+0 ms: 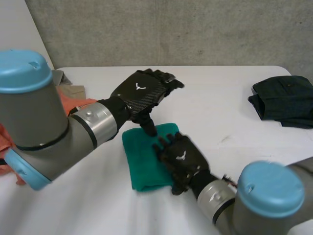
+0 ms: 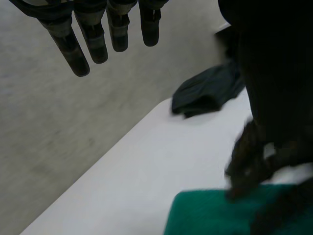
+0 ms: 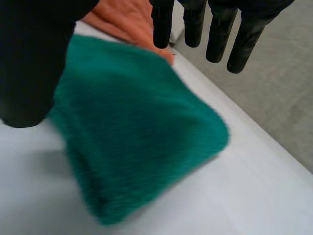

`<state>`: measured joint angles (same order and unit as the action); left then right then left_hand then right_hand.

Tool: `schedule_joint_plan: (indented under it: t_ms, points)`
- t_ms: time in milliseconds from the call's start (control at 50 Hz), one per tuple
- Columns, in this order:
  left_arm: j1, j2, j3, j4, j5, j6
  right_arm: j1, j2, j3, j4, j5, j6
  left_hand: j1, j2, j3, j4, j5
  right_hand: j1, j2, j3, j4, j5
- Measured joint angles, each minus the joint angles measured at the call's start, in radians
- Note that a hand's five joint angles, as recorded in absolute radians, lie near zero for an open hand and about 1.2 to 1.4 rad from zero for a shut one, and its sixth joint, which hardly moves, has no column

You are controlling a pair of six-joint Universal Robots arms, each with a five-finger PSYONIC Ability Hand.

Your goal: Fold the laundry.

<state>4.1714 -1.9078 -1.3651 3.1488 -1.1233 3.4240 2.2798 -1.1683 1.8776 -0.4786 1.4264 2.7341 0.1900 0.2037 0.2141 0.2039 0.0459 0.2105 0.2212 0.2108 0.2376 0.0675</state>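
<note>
A folded green towel (image 1: pixel 144 161) lies on the white table (image 1: pixel 230 98) in front of me. My left hand (image 1: pixel 142 90) hovers over its far edge, open, fingers stretched out and the thumb pointing down at that edge. In the left wrist view the straight fingers (image 2: pixel 98 39) hold nothing, and the towel (image 2: pixel 205 215) lies below the palm. My right hand (image 1: pixel 183 159) is over the towel's right side, open. Its fingers (image 3: pixel 220 29) stand straight above the towel (image 3: pixel 137 132), with nothing gripped.
A folded dark garment (image 1: pixel 286 100) lies at the table's far right, and it is also in the left wrist view as the dark garment (image 2: pixel 205 95) near the table edge. Orange clothes (image 1: pixel 73 105) are piled at the left, with orange cloth (image 3: pixel 127 19) beyond the towel.
</note>
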Motion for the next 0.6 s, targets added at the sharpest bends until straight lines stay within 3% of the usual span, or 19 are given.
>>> schedule_joint_plan:
  t_ms: [120,200,340,480,560,580,600]
  points:
    - [0.035,-0.011,0.022,-0.035,0.089,-0.028,0.033,0.115,-0.037,-0.099,0.044,-0.063,0.000,0.000,0.000,0.000,0.000,0.001,0.001,0.003,0.000,0.000]
    - [0.037,-0.018,0.025,-0.042,0.087,-0.037,0.033,0.172,-0.093,-0.129,0.063,-0.103,0.001,0.000,0.000,0.000,0.000,0.012,0.013,0.036,0.008,0.011]
    - [0.032,-0.012,0.022,-0.040,0.076,-0.041,0.027,0.225,-0.175,-0.133,0.068,-0.127,0.001,0.000,0.000,0.000,0.000,0.277,0.299,0.311,0.283,0.227]
    - [0.028,-0.004,0.020,-0.040,0.075,-0.042,0.023,0.248,-0.222,-0.125,0.064,-0.122,0.001,0.000,0.000,0.000,0.000,0.302,0.329,0.343,0.311,0.260]
    - [0.027,-0.002,0.019,-0.040,0.075,-0.043,0.021,0.262,-0.242,-0.118,0.062,-0.121,0.001,0.000,0.000,0.000,0.000,0.497,0.534,0.542,0.513,0.454]
    - [0.026,-0.001,0.019,-0.041,0.075,-0.046,0.019,0.270,-0.255,-0.110,0.061,-0.119,0.001,0.000,0.000,0.000,0.000,0.758,0.880,0.873,0.847,0.778]
    - [0.026,-0.001,0.019,-0.041,0.075,-0.047,0.019,0.272,-0.258,-0.108,0.061,-0.118,0.001,0.000,0.000,0.000,0.000,0.775,0.924,0.920,0.895,0.825]
